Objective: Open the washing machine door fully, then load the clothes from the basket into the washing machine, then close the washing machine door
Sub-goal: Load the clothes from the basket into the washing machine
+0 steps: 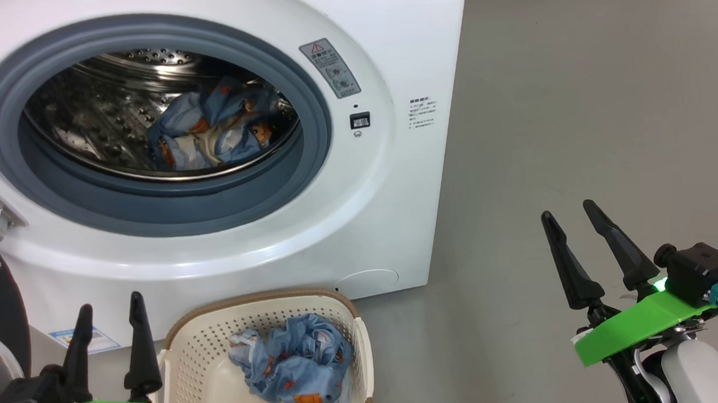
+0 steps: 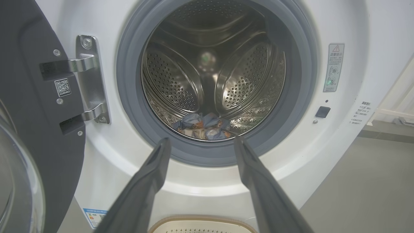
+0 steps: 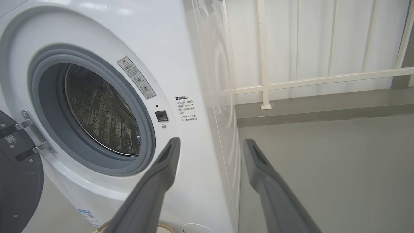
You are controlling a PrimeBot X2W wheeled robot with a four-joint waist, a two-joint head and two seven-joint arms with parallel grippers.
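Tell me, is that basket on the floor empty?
Not empty: crumpled blue clothes lie inside the basket.

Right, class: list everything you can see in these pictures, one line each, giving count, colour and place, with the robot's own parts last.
washing machine: one, white, straight ahead
washing machine door: one, black rim, swung open left of the opening
gasket: one, grey-blue, ringing the opening
basket: one, cream with brown rim, before the machine
clothes: two bundles, light blue with orange figures, one inside the machine, one in the basket
floor: one, grey, under everything
railing: one, white, right of the machine
left claw: one, dark fingers, open, left of the basket
right claw: one, dark fingers, open, above bare floor
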